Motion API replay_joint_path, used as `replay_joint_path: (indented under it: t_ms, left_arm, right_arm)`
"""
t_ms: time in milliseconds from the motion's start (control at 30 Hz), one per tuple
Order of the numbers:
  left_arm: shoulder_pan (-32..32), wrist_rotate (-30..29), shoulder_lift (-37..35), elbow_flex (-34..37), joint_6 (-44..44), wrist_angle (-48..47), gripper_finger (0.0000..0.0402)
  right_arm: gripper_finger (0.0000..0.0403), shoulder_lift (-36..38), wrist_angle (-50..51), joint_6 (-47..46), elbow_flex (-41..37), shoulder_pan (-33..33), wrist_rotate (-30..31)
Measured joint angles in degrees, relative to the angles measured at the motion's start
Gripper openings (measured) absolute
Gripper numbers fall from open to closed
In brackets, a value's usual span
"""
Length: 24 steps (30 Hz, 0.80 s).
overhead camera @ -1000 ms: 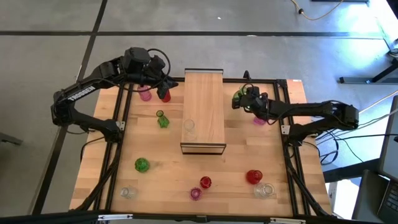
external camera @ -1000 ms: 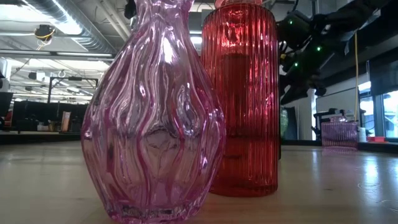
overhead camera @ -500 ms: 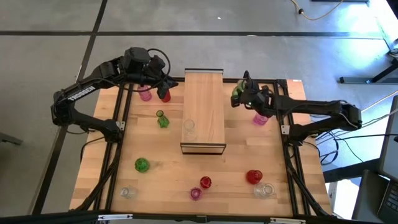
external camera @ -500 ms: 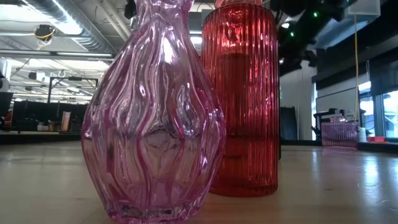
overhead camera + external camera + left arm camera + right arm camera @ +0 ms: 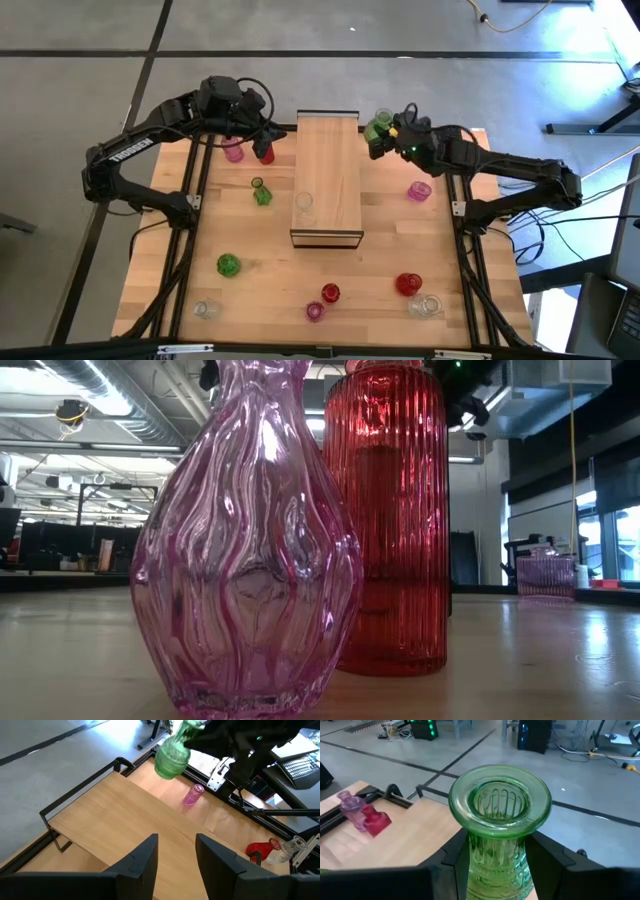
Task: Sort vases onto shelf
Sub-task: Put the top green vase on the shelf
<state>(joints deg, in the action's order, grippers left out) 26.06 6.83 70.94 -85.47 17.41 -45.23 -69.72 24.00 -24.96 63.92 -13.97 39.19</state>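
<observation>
While held above the far right corner of the shelf [image 5: 327, 175]: green vase [image 5: 378, 127], neck pinched between the fingers [image 5: 451, 860] of the right gripper [image 5: 384, 136]. Left gripper [image 5: 268, 130] near the shelf's far left corner, fingers [image 5: 137, 861] spread, beside a pink vase [image 5: 233, 152] and a red vase [image 5: 264, 153]. One clear vase [image 5: 303, 203] on the shelf; other vases scattered over the table [image 5: 250, 290].

Ribbed glossy translucent glass: green vase [image 5: 500, 827], red vase [image 5: 392, 520]; pink vase [image 5: 245, 540] wavy, shiny. Shelf [image 5: 328, 175] pale matt wood w/ dark frame. Right gripper [image 5: 385, 135] fingers matt black.
</observation>
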Motion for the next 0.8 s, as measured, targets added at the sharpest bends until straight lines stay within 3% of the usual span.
replay_joint_path:
  t_ms: [300,800]
  left_arm:
    - [0.0,-0.2,0.0,0.0,0.0,0.6,0.0125]
    - [0.0,-0.2,0.0,0.0,0.1,1.6,0.0125]
  right_arm:
    - [0.0147,-5.0,-0.2,2.2,5.1,-4.5,-10.7]
    - [0.0147,-15.1,-6.5,7.5,9.8,-10.2,-17.4]
